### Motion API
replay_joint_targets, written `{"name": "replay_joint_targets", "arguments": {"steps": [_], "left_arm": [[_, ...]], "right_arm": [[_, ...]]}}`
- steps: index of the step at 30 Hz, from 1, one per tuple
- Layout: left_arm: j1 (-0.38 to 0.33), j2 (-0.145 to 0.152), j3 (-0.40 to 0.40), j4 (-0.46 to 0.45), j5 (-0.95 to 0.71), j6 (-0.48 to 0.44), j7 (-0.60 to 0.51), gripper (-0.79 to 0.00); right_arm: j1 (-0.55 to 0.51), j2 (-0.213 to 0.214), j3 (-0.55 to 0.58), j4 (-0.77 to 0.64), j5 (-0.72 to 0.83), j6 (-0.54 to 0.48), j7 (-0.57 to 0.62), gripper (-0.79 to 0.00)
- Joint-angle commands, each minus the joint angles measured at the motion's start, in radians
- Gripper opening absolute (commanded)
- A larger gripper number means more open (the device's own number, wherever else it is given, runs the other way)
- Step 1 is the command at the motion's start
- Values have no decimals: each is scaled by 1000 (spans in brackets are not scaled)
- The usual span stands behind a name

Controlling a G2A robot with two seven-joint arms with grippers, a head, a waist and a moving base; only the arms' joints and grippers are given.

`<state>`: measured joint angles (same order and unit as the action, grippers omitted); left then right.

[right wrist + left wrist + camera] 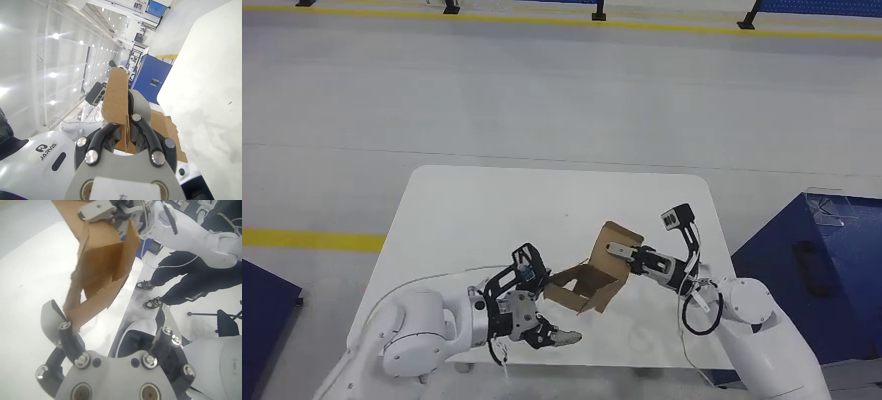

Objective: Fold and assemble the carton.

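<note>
One carton (592, 282): right gripper (627, 252) clamps its flap; left gripper (106, 308) gapes at its corner.

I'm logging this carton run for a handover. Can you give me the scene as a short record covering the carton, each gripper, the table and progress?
carton: brown cardboard, partly opened, tilted, flaps still loose
right gripper: jaws shut on one carton flap
left gripper: jaws open, one jaw touching the carton's near corner
table: white, with the carton over its robot-side half
progress: not yet assembled
</note>
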<state>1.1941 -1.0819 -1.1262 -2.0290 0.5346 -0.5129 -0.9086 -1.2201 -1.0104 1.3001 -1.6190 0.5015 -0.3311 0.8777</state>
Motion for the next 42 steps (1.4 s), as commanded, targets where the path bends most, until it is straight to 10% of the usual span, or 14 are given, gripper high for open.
{"name": "replay_joint_targets", "arguments": {"steps": [1,21,42], "left_arm": [[2,3,5,-15,-22,-10,-20,0],[-98,-5,153,19,-149,4,-85,0],[-52,21,81,19,-182,14,-61,0]], "right_arm": [[3,-2,-2,2,11,8,-3,-785],[2,-28,-99,-8,98,113,11,-785],[44,-37,-44,51,248,249,-52,-785]]}}
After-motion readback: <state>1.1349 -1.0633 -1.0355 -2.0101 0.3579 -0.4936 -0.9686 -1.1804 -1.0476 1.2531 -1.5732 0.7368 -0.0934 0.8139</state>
